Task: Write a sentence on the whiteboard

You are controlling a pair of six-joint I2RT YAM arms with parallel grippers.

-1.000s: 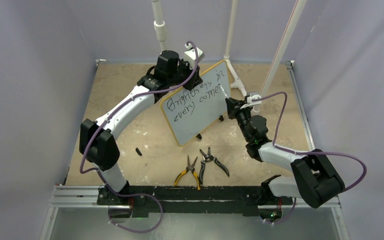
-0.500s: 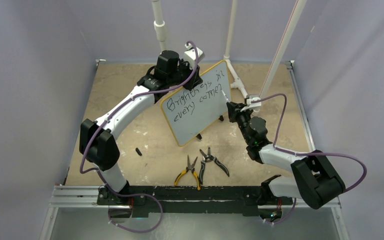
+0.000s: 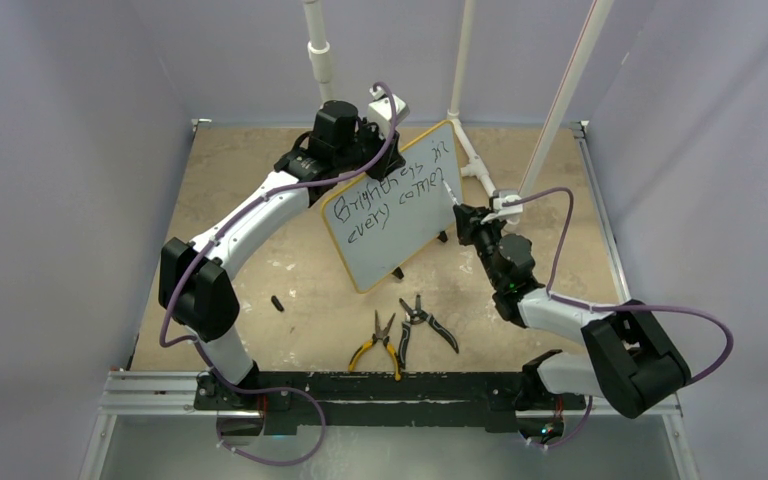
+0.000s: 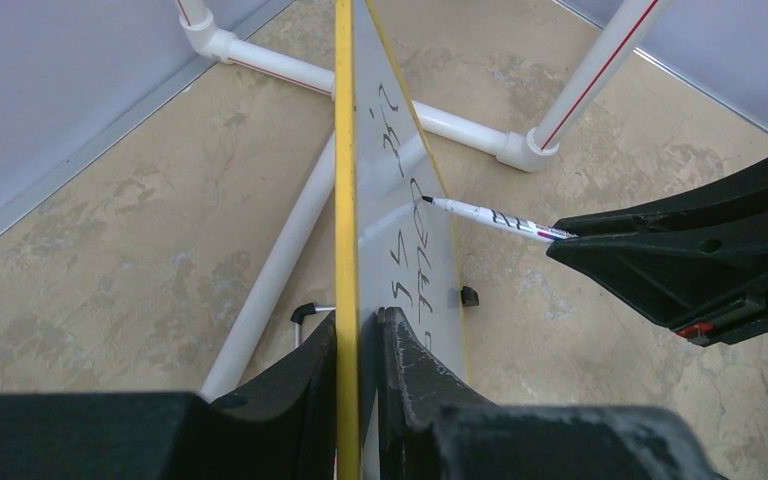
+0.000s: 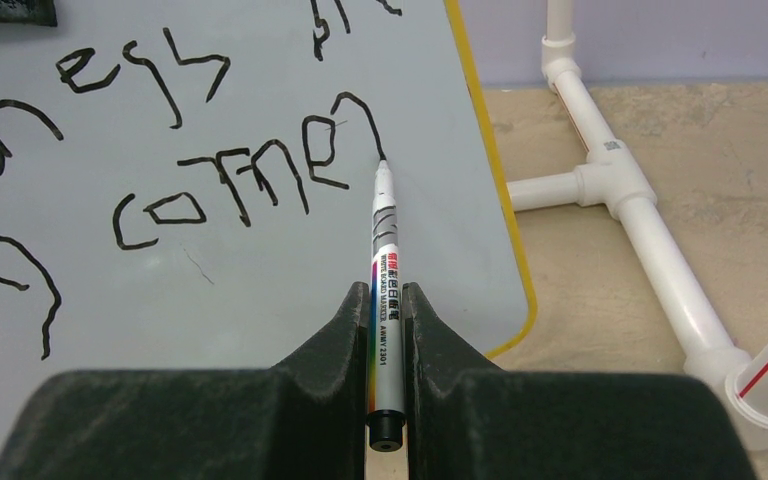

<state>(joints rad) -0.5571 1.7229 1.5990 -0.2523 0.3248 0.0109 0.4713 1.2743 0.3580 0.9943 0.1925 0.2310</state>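
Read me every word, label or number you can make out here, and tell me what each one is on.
"Brightness in" above "every corner": the sentence, handwritten in black on the whiteboard.
"WHITE BOARD MARKER": small print along the barrel of the marker. A second printed line beside it and the red characters above it are too small to read.
Nothing else carries legible text.

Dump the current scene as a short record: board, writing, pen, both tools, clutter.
board: whiteboard, tilted, yellow rim
writing: sentence, two black lines, roughly "Brightness in / every corner"
left tool: shut on the whiteboard's rim
right tool: shut on the marker
marker tip: on the board, at the end of the last letter's stroke
clutter: yellow-handled pliers, black-handled pliers, nearer the arm bases than the board
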